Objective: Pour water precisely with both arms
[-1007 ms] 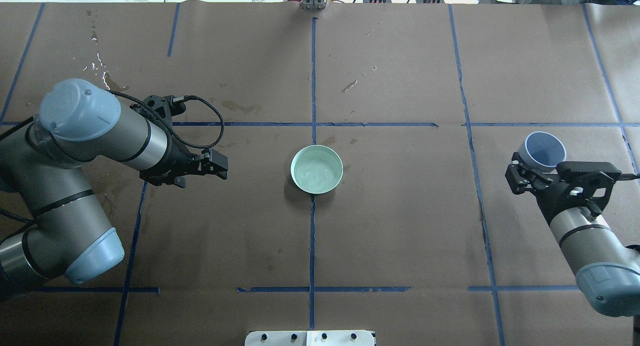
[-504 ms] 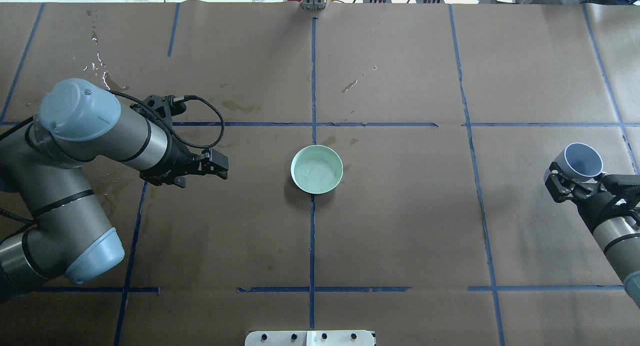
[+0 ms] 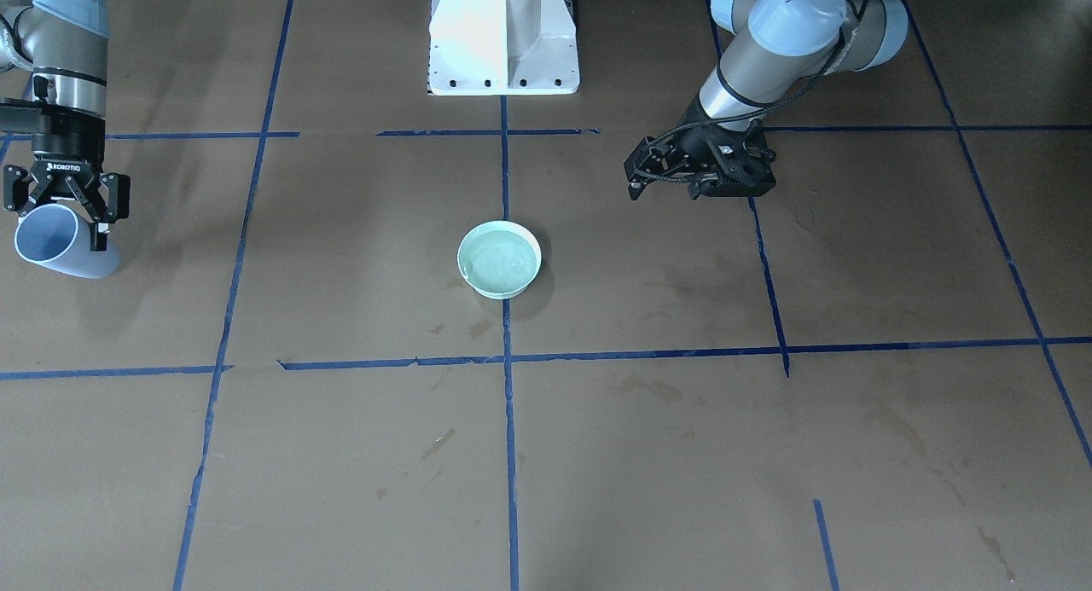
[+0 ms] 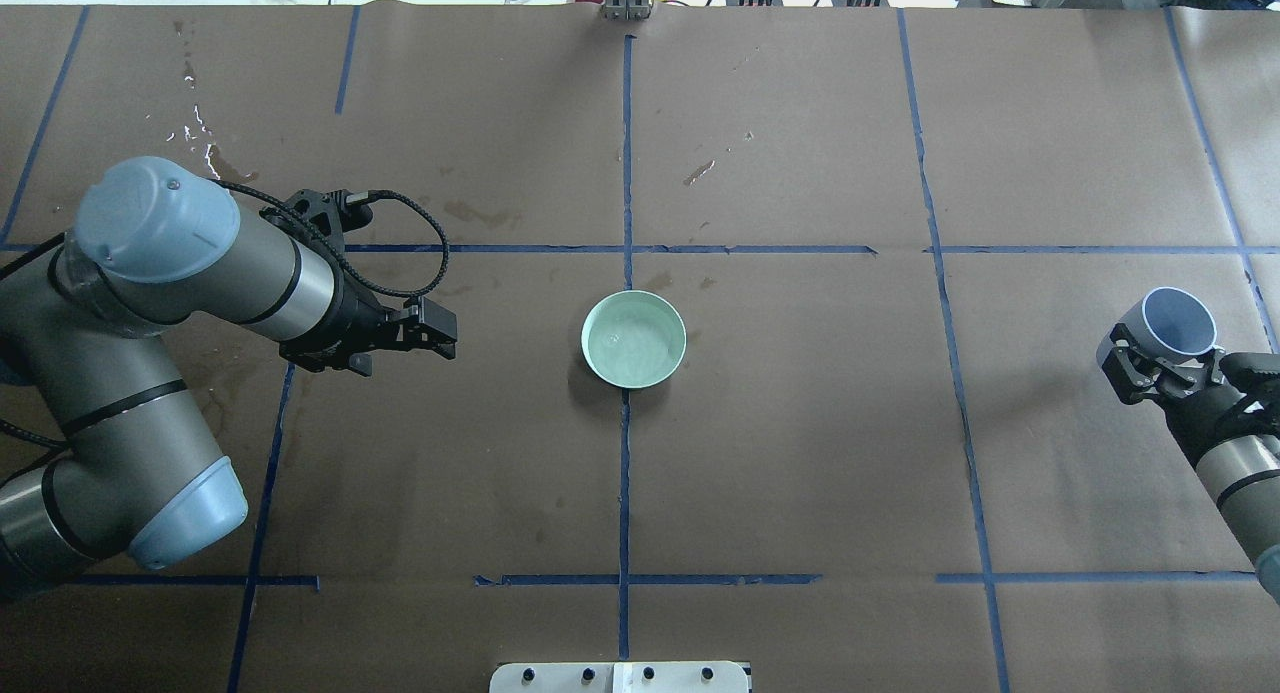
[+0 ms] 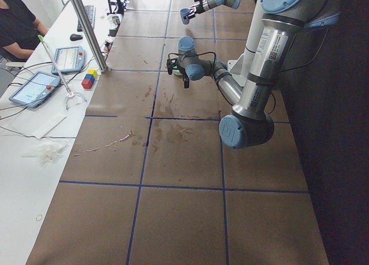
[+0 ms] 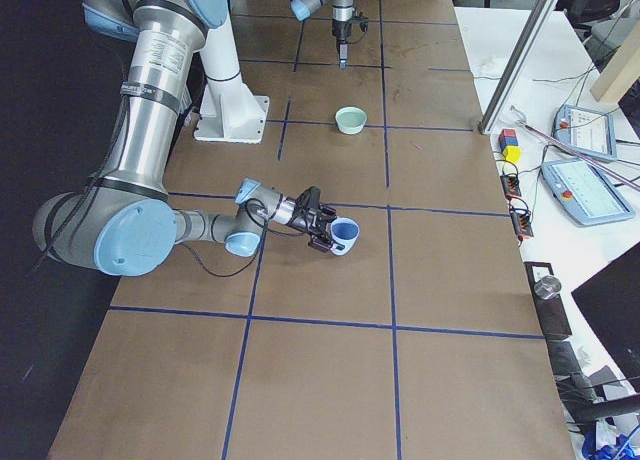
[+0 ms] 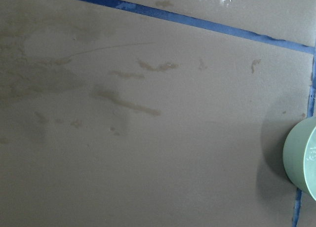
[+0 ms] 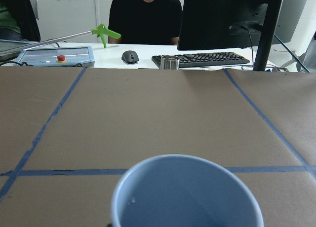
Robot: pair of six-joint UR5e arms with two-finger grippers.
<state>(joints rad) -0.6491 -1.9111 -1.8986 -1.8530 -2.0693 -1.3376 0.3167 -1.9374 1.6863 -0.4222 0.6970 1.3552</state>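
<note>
Leave the left claw (image 4: pixel 440 333), wide open, parked left of the green bowl (image 4: pixel 584 339) holding the water (image 4: pixel 634 343) at the centre of the tabletop (image 4: pixel 800 453). For the likely set-down, with the right claw (image 4: pixel 1160 361) clamped on the upright blue cup (image 4: pixel 1180 318), keep it level, lower gently, release once seated.

You have blue tape lines (image 4: pixel 626 153) gridding the brown paper (image 4: pixel 800 453); past its far edge sit a keyboard (image 8: pixel 207 59), a mouse (image 8: pixel 130 56) and coloured blocks (image 5: pixel 89 79).
</note>
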